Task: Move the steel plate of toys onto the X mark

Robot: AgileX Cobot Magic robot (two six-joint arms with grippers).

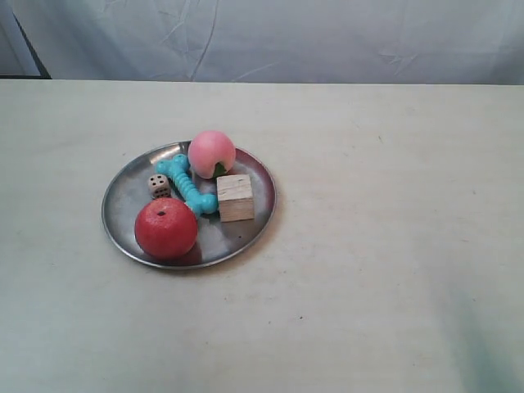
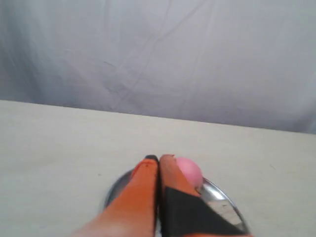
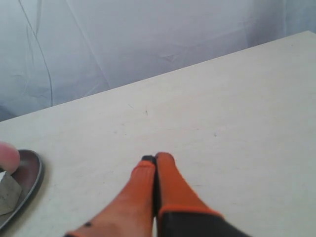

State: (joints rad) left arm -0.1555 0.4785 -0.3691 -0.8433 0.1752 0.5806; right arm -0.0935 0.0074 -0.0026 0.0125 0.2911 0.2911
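The left gripper (image 2: pixel 158 159) has its orange fingers (image 2: pixel 140 190) pressed together on nothing, in front of the steel plate (image 2: pixel 224 200), with the peach ball (image 2: pixel 190 170) just past the tips. The right gripper (image 3: pixel 155 158) is likewise closed and empty over bare table (image 3: pixel 237 98), apart from the plate's rim. In the exterior view the plate lies left of the table's middle, well in from every edge, carrying the apple (image 1: pixel 165 228), bone (image 1: pixel 187 184), cube (image 1: pixel 236 197) and die (image 1: pixel 159 186).
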